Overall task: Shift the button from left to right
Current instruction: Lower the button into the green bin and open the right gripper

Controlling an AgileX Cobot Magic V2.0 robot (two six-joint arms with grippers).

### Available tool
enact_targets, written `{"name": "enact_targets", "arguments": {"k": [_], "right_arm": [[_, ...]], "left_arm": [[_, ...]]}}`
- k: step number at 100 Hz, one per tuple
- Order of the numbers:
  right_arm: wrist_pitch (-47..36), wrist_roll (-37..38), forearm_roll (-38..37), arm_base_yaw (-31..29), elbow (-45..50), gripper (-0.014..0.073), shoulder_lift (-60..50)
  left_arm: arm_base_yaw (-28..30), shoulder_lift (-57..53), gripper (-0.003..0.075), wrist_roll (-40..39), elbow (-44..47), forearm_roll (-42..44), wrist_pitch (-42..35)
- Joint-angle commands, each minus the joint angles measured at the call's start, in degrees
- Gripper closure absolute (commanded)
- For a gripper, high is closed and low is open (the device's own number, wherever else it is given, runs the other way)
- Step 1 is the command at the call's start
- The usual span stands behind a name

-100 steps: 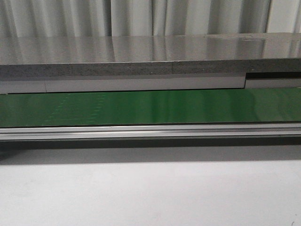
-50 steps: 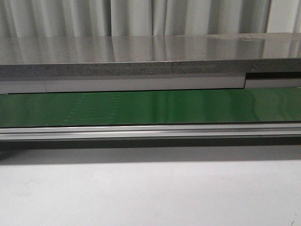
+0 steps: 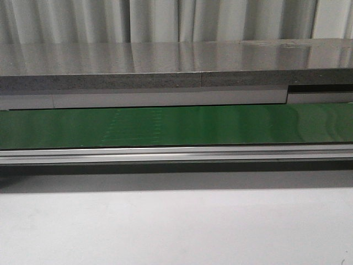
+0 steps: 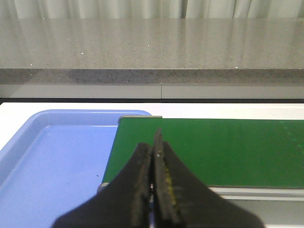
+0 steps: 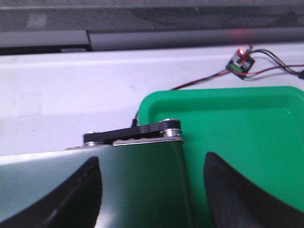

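Note:
The button does not show in any view. My left gripper (image 4: pixel 153 145) is shut, its black fingers pressed together with nothing between them, over the left end of the green conveyor belt (image 4: pixel 228 147) beside a blue tray (image 4: pixel 52 161). My right gripper (image 5: pixel 152 161) is open and empty above the belt's right end (image 5: pixel 142 190), next to a green tray (image 5: pixel 247 142). The front view shows the bare belt (image 3: pixel 220 124) and neither gripper.
An aluminium rail (image 3: pixel 176 154) runs along the belt's near side, with the white table (image 3: pixel 176 226) in front. A grey stone counter (image 3: pixel 165 61) stands behind. A small circuit board (image 5: pixel 241 61) with wires lies beyond the green tray.
Faint light marks on the belt have shifted to the right in the front view. Nothing else has moved there.

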Motion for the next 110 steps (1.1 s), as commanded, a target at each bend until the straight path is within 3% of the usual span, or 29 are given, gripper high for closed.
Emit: {"name": "enact_targets", "arguments": {"k": [1,29,62,110], "right_arm": [[-6.1,0.0,0.8,1.8,2.0,0.0127,-6.4],[-15.9,0.0,4.4,8.2,17.8,0.0127,-23.0],[-20.5,0.0,6.9,14.5,32.6,0.0127,-41.2],[-8.2,0.0,6.9,16.2,42.1,0.0127,-68.8]], "left_arm": [[-0.4,0.4,0.0741,0.1,-1.6,-0.7,-4.5],[-0.4,0.4,0.0741,0.1,-1.6,-0.7,-4.5],[-0.4,0.4,0.0741,0.1,-1.6,-0.7,-4.5],[-0.4,0.4,0.0741,0.1,-1.6,-0.7,-4.5]]}}
